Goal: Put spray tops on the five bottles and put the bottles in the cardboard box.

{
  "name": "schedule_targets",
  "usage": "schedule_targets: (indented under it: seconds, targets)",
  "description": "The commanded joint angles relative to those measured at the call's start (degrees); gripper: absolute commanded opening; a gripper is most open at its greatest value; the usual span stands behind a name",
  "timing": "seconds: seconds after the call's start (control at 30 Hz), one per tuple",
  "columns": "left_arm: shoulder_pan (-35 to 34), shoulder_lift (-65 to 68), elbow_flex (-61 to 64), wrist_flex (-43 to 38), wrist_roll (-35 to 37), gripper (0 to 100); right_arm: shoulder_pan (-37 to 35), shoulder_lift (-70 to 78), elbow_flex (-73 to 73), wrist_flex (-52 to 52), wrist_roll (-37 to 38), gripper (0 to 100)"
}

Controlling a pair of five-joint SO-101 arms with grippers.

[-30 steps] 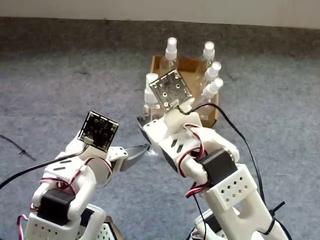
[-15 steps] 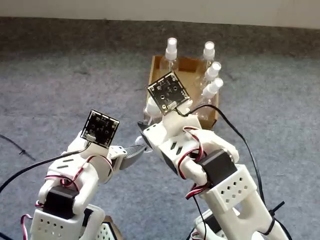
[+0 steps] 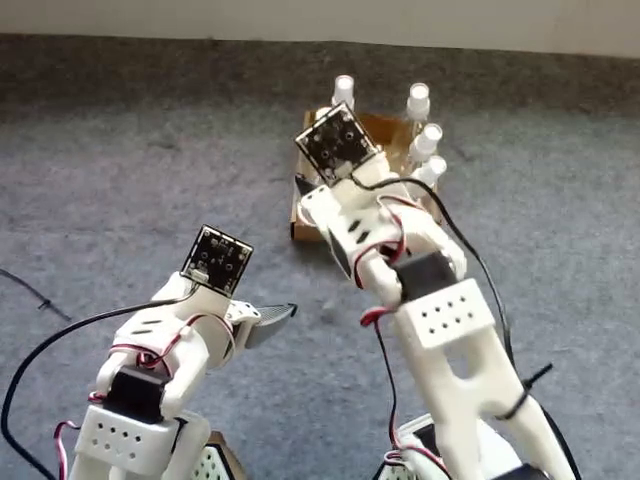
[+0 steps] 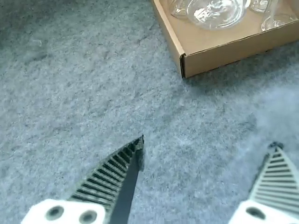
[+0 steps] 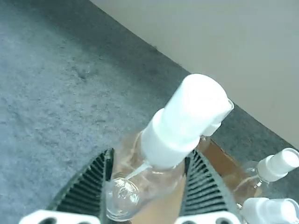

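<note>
Clear bottle (image 5: 154,175) w/ spray top (image 5: 187,119) gripped in R claw (image 5: 149,158) over cardboard box (image 4: 224,44); L claw (image 4: 208,143) released.

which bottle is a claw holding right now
The bottle gripped by the right claw, at the cardboard box; the other bottles stand untouched.

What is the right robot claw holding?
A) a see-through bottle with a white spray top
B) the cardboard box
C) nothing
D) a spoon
A: the right gripper is closed around a clear bottle with a white spray top.
</note>
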Motion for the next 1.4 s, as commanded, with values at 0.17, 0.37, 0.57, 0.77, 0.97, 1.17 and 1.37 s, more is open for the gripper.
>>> schedule_targets:
  seconds: [0.17,0.37,0.57,0.77,0.97,1.17,1.37]
  targets:
    - [0.7,-0.6,1.0,-2.9,-0.4,36,1.0,2.0,3.9,-18.3,0.6,0.4]
    - [0.7,-0.6,1.0,-2.9,-0.4,36,1.1,2.3,9.8,-22.5,0.7,0.4]
    - [0.7,-0.6,1.0,-2.9,-0.4,36,1.2,3.5,11.0,-22.0,3.0,0.4]
    - [0.7,-0.6,1.0,-2.9,-0.4,36,1.1,9.2,11.5,-22.1,2.9,0.4]
    - [0.8,-0.6,1.0,-2.9,-0.4,36,1.1,11.9,11.5,-22.5,3.0,0.4]
    - [0.8,-0.6,1.0,-2.9,-0.4,36,1.1,12.1,11.5,-22.5,3.0,0.4]
    - [0.8,-0.6,1.0,-2.9,-0.4,36,1.1,11.8,9.6,-22.5,2.8,0.4]
